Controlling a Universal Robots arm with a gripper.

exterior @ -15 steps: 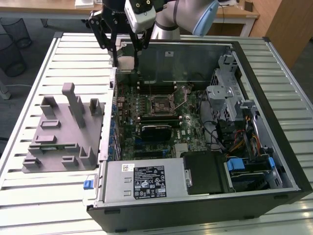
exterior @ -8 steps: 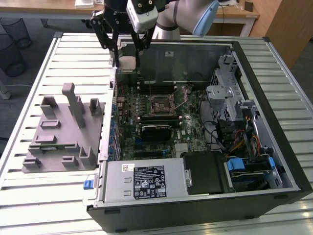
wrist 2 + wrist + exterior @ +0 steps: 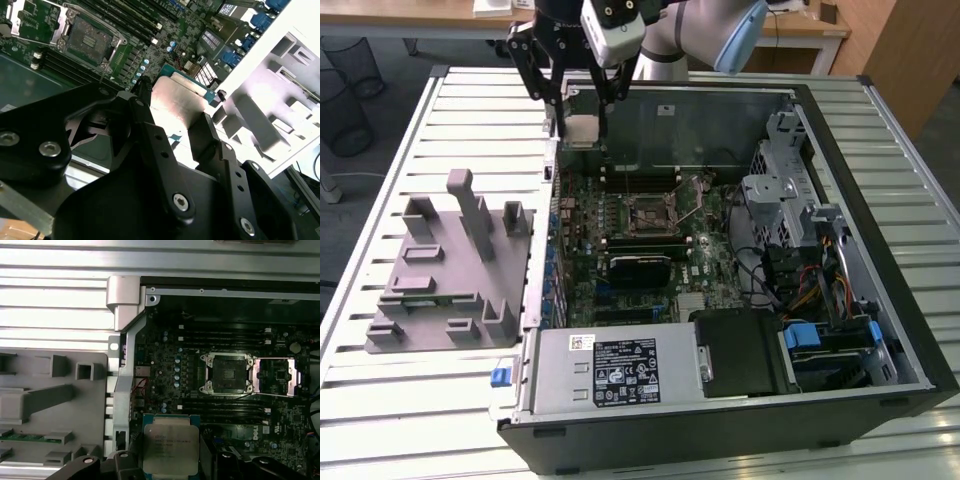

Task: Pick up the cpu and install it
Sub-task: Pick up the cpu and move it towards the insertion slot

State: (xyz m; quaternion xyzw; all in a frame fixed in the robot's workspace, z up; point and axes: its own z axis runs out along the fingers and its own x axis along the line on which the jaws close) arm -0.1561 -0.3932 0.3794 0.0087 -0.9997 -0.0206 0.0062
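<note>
The gripper (image 3: 582, 124) pinches the chip (image 3: 167, 450) by two opposite edges above the open computer case (image 3: 740, 442). Print on its lid is unreadable.

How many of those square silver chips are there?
1. The chip sits clamped in the gripper, above the open computer. Others could be hidden inside.

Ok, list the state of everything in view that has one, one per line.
gripper: shut on the cpu, above the case.
cpu: held between the fingers, not yet in the socket.
socket: open, empty.
retention frame: swung aside.
computer case: on its side, panel off.
</note>
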